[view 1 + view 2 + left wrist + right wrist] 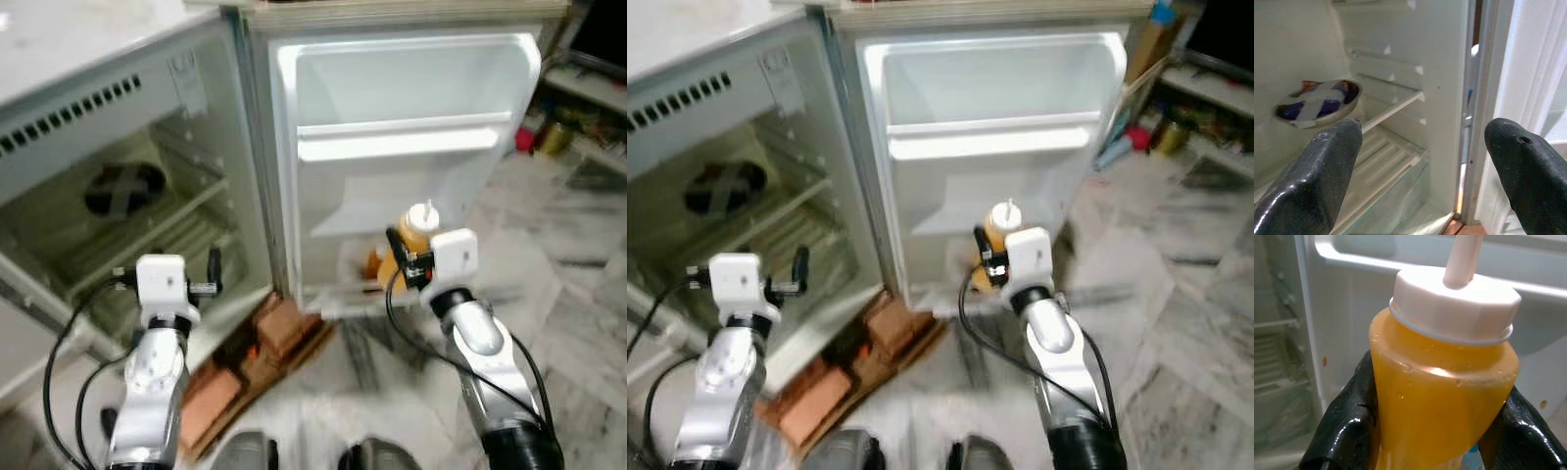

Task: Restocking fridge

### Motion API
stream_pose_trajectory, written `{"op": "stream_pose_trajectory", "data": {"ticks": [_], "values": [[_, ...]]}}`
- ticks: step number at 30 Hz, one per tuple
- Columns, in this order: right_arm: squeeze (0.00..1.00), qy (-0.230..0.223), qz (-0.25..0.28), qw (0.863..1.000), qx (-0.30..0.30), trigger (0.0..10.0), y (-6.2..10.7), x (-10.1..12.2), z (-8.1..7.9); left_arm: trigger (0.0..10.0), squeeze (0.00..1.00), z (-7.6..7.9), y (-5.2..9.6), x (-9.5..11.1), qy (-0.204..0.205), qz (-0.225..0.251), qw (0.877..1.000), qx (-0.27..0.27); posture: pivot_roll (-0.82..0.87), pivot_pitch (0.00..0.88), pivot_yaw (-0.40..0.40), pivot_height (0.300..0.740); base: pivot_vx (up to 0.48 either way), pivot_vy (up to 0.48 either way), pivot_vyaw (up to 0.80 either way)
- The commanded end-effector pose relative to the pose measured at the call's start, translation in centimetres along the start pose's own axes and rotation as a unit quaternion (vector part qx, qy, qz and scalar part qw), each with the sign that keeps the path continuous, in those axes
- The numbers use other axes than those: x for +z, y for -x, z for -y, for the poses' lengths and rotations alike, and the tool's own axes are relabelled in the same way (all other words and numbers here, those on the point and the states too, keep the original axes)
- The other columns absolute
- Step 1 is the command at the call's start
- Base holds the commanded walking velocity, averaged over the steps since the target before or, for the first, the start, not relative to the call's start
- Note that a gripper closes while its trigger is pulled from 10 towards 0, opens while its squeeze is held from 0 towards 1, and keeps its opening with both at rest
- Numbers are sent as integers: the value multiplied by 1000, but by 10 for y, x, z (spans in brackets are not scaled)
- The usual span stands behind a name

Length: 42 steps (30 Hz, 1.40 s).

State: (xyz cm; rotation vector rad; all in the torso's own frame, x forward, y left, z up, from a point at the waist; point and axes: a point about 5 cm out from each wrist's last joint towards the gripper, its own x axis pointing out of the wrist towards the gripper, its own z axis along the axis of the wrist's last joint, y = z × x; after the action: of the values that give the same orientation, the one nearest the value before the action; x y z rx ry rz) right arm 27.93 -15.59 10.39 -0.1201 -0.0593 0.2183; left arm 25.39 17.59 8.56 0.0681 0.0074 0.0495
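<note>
Right gripper had both black fingers clamped on body of orange plastic squeeze bottle with white nozzle cap, held upright before lower shelf of open white fridge door. Bottle likely full, fairly heavy, soft-walled, slick; mid-body grip below cap looked right. Left gripper wide open, empty, facing fridge interior.

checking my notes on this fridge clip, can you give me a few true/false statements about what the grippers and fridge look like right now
1. The right gripper holds an orange bottle. True.
2. The bottle's cap is red. False: it is white.
3. The left gripper is shut on a bowl. False: it is open and empty; the bowl sits on a fridge shelf.
4. The fridge door is open. True.
5. The door's top shelf is full of jars. False: it looks empty.
</note>
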Motion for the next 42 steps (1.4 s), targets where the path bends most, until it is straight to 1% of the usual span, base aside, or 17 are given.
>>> {"op": "stream_pose_trajectory", "data": {"ticks": [1,8,14,26,36,39,42], "values": [[0,1,19,1000,4,10000,-4,9,-3,10000,0,-2,-1,1,-1,-2,1000,2,39,104,-21,740,0,0,0],[0,1,19,1000,3,10000,-4,9,-3,10000,0,0,0,0,-6,-2,1000,-4,37,105,-19,740,0,0,0],[0,3,18,1000,4,10000,-3,8,-3,10000,0,1,1,3,-9,9,1000,-10,39,104,-21,740,0,0,0],[0,5,16,1000,6,10000,-4,8,-3,10000,0,3,2,2,-3,8,1000,-14,37,106,-26,740,290,0,0],[0,6,11,1000,5,10000,-1,6,-2,10000,0,4,3,2,-2,8,1000,-14,36,107,-25,740,294,0,0],[0,7,10,1000,4,10000,2,5,-1,10000,0,2,4,2,-3,7,1000,-12,35,107,-25,740,290,0,0],[0,7,8,1000,2,10000,9,4,1,10000,0,-1,11,0,-4,1,1000,-8,37,108,-26,740,270,0,0]]}}
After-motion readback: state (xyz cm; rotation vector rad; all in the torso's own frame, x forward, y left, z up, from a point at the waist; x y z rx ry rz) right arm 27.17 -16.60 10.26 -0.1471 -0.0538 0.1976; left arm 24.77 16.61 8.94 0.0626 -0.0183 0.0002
